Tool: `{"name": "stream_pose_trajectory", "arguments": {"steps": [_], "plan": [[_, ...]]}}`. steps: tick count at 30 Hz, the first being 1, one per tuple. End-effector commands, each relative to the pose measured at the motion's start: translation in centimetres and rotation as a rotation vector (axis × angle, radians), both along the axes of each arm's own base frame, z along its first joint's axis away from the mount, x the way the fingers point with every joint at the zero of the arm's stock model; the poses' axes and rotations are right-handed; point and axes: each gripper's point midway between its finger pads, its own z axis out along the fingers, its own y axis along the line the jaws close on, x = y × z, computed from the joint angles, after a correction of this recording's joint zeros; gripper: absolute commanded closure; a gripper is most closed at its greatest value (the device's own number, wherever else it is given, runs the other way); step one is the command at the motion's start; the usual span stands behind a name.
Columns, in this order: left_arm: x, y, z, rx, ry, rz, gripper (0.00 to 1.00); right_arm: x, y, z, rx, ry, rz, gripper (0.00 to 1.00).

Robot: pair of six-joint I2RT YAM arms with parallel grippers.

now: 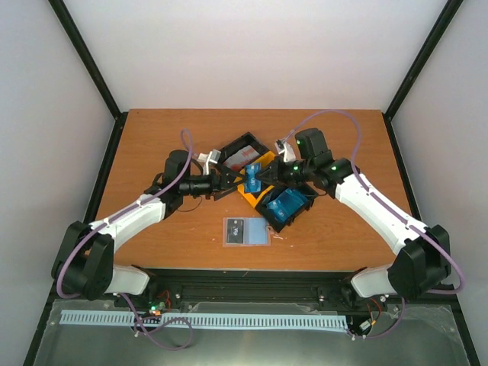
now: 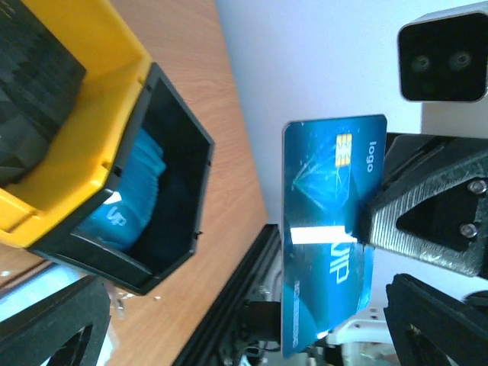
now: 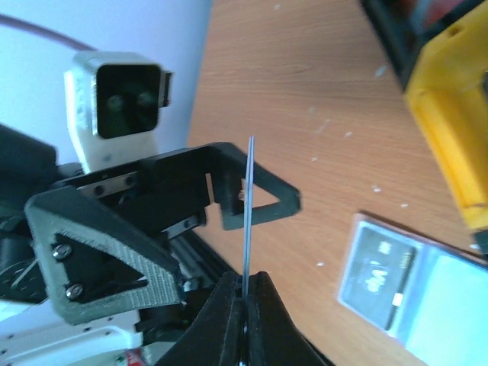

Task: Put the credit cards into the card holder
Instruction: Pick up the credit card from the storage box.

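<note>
Blue credit card [image 2: 328, 229]: bright blue, faceted diamond pattern, gold chip, white stripe, pale lettering.
Yellow bin [image 2: 84, 130]: plain yellow, black inside.
Black bin [image 2: 179, 168]: black, holding bright blue cards [image 2: 126, 206].
Card holder [image 3: 381, 278]: grey interior, pinkish-tan edge.
Table [image 1: 152, 145]: orange-brown wood grain.

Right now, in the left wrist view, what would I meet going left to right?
yellow bin → black bin with blue cards inside → blue credit card, held off the table → right end effector, pinching that card's right edge
</note>
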Motion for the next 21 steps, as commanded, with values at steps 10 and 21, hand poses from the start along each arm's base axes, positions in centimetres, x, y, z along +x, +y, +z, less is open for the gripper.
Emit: {"name": "stream_pose_trajectory", "arguments": {"steps": [10,21], "plan": [[-2.9,-0.9,6.1,-0.263,0.027,-0.123,0.42,-3.0,2.1,3.9,0.226,-0.011,0.101,0.97],[-3.2,-1.2,7.8,-0.297,0.017,-0.161,0.70,-3.4,2.5,5.8,0.293,-0.041,0.142,0.97]]}}
